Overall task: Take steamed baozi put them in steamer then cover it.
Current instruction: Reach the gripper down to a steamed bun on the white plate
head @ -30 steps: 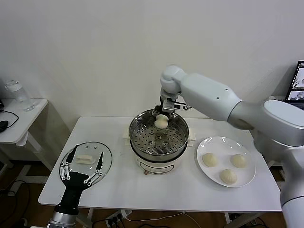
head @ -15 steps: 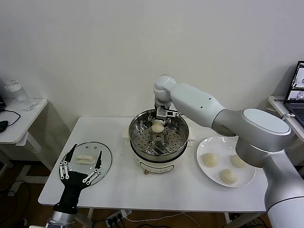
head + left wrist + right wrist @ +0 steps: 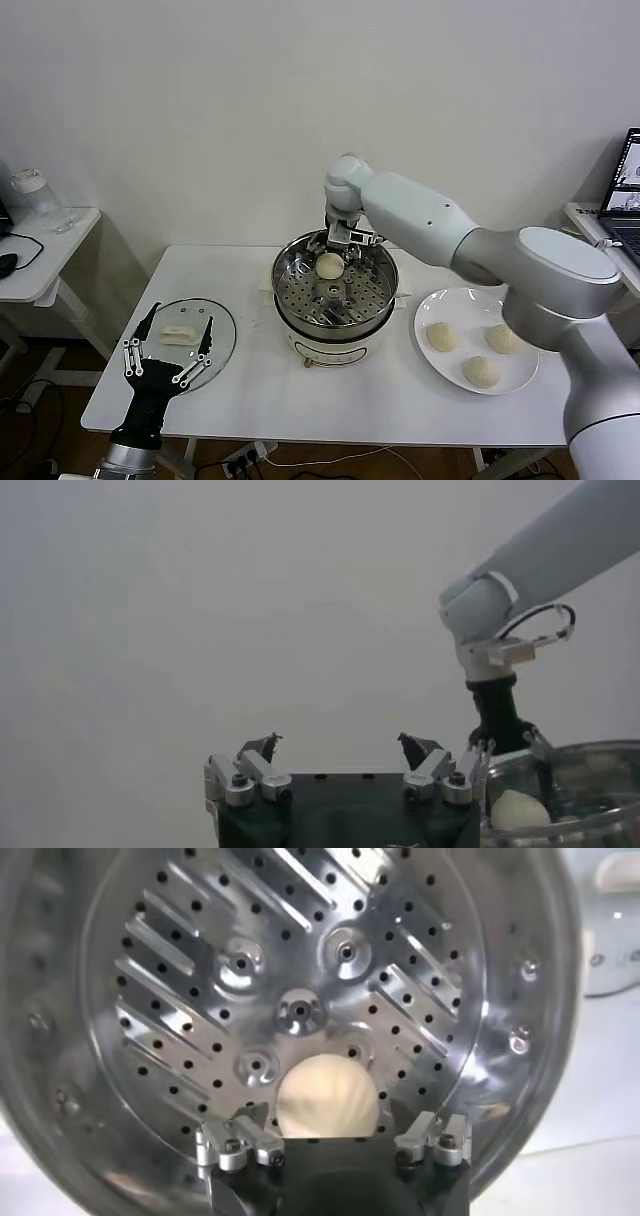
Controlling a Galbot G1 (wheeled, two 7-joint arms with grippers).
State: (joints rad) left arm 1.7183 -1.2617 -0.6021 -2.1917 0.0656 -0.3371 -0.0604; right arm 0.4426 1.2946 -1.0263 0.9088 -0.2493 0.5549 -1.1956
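Note:
The steamer (image 3: 283,268) stands mid-table on its white pot base (image 3: 330,352). One baozi (image 3: 330,265) lies on its perforated bottom at the far side. My right gripper (image 3: 341,245) hangs just above that baozi, jaws open at either side of it (image 3: 328,1100); the steamer wall (image 3: 520,998) rings it. Three baozi (image 3: 441,336) (image 3: 503,339) (image 3: 481,371) lie on the white plate (image 3: 455,300). The glass cover (image 3: 222,335) lies flat at the table's left. My left gripper (image 3: 182,316) is open and empty above it, its fingers (image 3: 262,752) spread wide.
A side table with a clear bottle (image 3: 35,200) stands at far left. A laptop (image 3: 628,180) is at far right. The left wrist view shows the right arm (image 3: 500,620) and the steamer's rim (image 3: 580,755).
My right gripper moved the baozi from above the rim down and a little left onto the steamer's bottom, and its jaws now stand apart from it. The left arm barely shifted.

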